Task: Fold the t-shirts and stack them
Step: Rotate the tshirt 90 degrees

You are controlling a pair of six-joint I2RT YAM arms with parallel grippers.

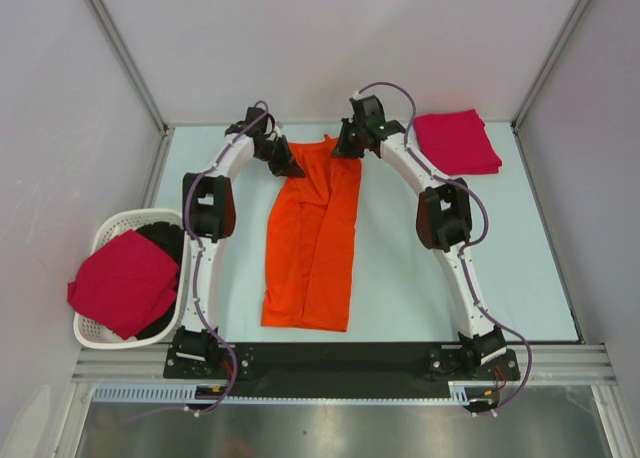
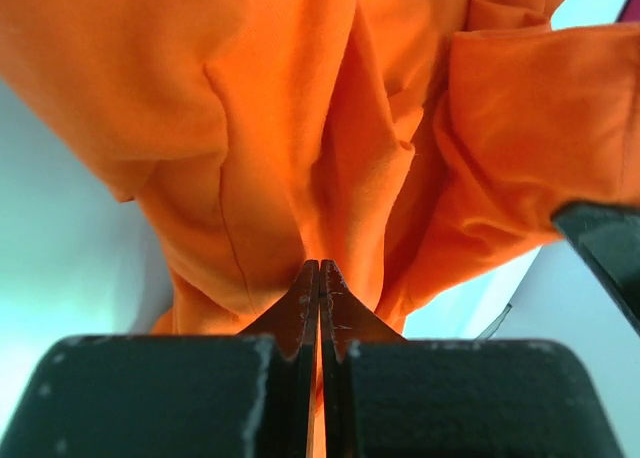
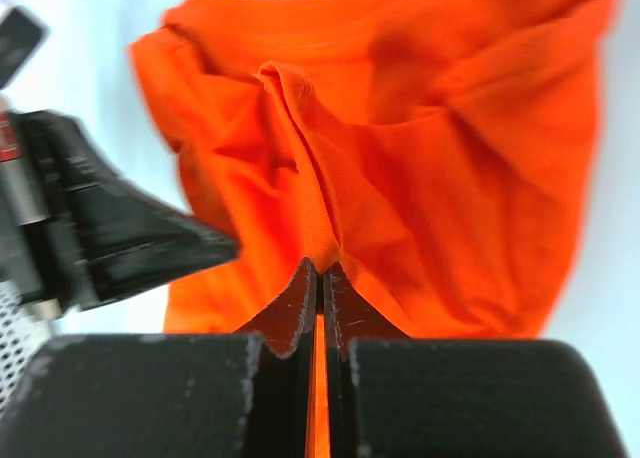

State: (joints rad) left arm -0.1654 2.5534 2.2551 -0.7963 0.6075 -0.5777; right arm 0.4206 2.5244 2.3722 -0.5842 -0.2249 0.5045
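table [image 1: 500,278] — pale blue | orange t-shirt [image 1: 312,248] | folded crimson t-shirt [image 1: 457,143]

t-shirt [image 1: 312,240] centre, basket [image 1: 95,333] L

Plain and unpatterned on the soft bright orange cotton t-shirt [image 1: 312,240], deeper orange in its creases. Equally plain on the folded crimson-pink cotton t-shirt [image 1: 457,142] at the far right and the draped crimson-pink cotton t-shirt [image 1: 125,281] over the white slatted plastic basket [image 1: 135,215], with a black mass [image 1: 160,240] showing inside. Pale blue-green on the flat table top [image 1: 520,258], white with black joints on the curved robot arms [image 1: 228,160], purple on their thin looped cables [image 1: 388,84], and matte black scuffed pale at the edges on the left gripper [image 2: 319,270] and right gripper [image 3: 320,270].
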